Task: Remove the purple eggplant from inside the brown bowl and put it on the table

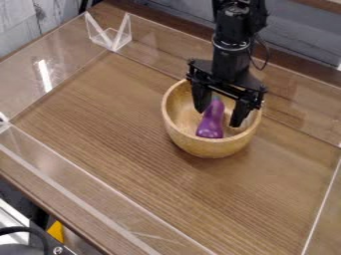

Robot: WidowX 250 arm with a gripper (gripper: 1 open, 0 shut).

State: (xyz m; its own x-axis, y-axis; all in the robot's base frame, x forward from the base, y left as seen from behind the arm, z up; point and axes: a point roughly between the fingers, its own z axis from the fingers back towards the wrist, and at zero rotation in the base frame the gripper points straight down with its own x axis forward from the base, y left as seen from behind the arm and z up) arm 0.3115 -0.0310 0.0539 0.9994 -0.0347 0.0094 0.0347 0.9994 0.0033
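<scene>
There is one view, from one camera. It shows one robot arm (236, 25), and it is black. It comes down from the top, with one gripper (224, 112) at its low end. The gripper has two black fingers (198, 98), and they are spread wide apart. One finger is on the left of the picture and one is on the right. They reach down into one round brown bowl (209, 147). In the bowl is one purple eggplant (210, 122). It lies between the two fingers, and its top end is close to the left one in the picture. I cannot tell if a finger touches it. The bowl sits on one big brown table (114, 139), at the far part, right of the middle. One small clear see-through thing (110, 32) stands on the table near the top left. One bit of yellow (55, 230) shows at the bottom left, by some black parts.
</scene>
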